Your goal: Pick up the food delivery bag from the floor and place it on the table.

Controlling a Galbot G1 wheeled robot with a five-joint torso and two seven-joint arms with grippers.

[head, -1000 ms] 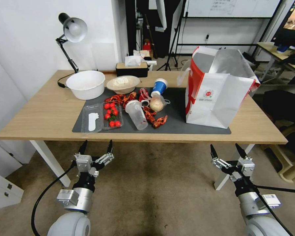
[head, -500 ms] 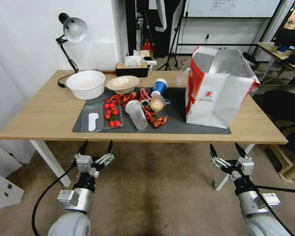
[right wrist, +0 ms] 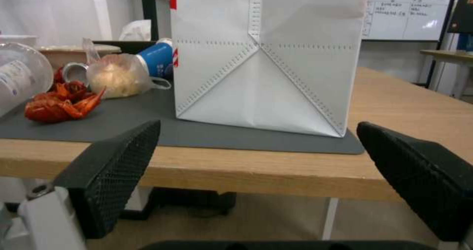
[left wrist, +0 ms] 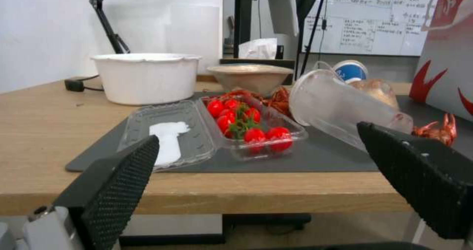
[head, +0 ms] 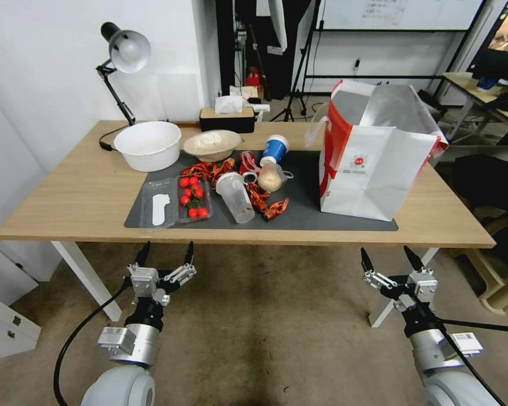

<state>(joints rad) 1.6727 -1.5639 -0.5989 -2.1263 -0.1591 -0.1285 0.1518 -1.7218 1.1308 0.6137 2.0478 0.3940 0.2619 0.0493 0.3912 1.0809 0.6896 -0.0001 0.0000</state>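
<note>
The food delivery bag point(head: 372, 163) stood upright on the right end of the table point(head: 68, 203), its base on the dark mat point(head: 310, 217). Below the table's front edge, the left gripper point(head: 165, 252) and right gripper point(head: 390, 258) hung empty, fingers spread.

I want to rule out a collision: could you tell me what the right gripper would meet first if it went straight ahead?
Probably the food delivery bag, standing just behind the table edge; the open right gripper sits near tabletop height.
</note>
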